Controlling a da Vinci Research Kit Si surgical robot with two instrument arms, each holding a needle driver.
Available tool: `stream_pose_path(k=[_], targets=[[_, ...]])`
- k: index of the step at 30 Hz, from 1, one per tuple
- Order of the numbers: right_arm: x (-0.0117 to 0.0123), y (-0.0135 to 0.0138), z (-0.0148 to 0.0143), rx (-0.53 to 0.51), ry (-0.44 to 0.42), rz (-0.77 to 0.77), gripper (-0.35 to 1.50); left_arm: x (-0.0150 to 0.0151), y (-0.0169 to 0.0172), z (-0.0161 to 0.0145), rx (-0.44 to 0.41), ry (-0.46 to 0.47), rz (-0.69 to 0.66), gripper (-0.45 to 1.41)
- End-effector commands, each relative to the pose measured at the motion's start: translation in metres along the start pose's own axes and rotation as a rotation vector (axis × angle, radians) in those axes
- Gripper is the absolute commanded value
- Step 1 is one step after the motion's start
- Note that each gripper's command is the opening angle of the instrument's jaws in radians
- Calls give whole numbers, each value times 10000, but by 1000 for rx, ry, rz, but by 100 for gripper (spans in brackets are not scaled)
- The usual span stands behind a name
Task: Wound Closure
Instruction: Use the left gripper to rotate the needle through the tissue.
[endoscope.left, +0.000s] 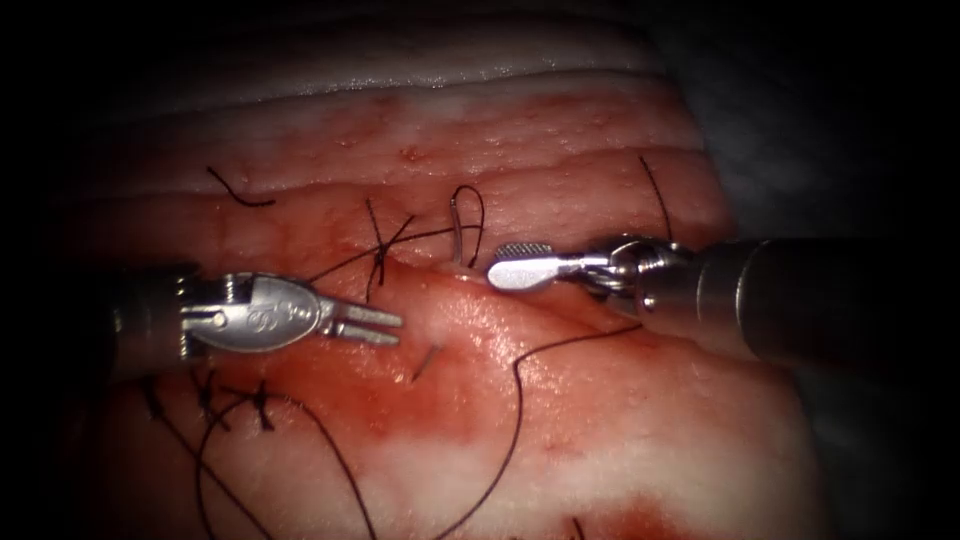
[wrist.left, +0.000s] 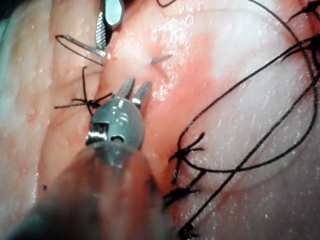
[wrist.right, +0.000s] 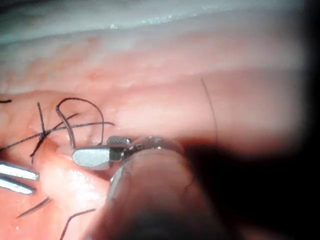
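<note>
— Just ahead of the left tool (endoscope.left: 385, 325), what shows?
— The needle (endoscope.left: 427, 362) tip, out of the tissue (endoscope.left: 600, 440); its tail stands beside the right tool (endoscope.left: 505, 268). Both jaws slightly parted, empty.
— Next?
— Judging: grip the tip squarely.

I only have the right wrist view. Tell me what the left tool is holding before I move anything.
Observer: Nothing. The left tool has its jaws open and empty, beside the spot where the needle comes out of the tissue.
Operator: Trace the thread for me.
Observer: The thread runs from under your right tool in a long curve down across the tissue.
Operator: Report any finished stitches.
Observer: Three knotted stitches sit below the left tool. Your right tool looks open and holds nothing. The needle's middle is buried in the tissue, and its tail stands up just off your tool's tip.
</note>
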Motion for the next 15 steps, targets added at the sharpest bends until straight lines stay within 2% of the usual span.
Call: stream_pose_path(k=[1, 4, 9, 10, 15], targets=[[2, 6, 7, 3, 0, -9, 103, -3, -3, 8, -19, 22, 6, 20], [4, 9, 3, 4, -2, -10, 98, -3, 0, 11, -59, 66, 37, 42], [12, 16, -6, 0, -1, -10, 98, 0, 10, 17, -94, 98, 89, 54], [14, 17, -8, -5, 3, -10, 98, 1, 12, 18, -99, 102, 94, 62], [24, 24, -18, -21, 17, -8, 98, 8, 15, 28, -114, 119, 113, 59]])
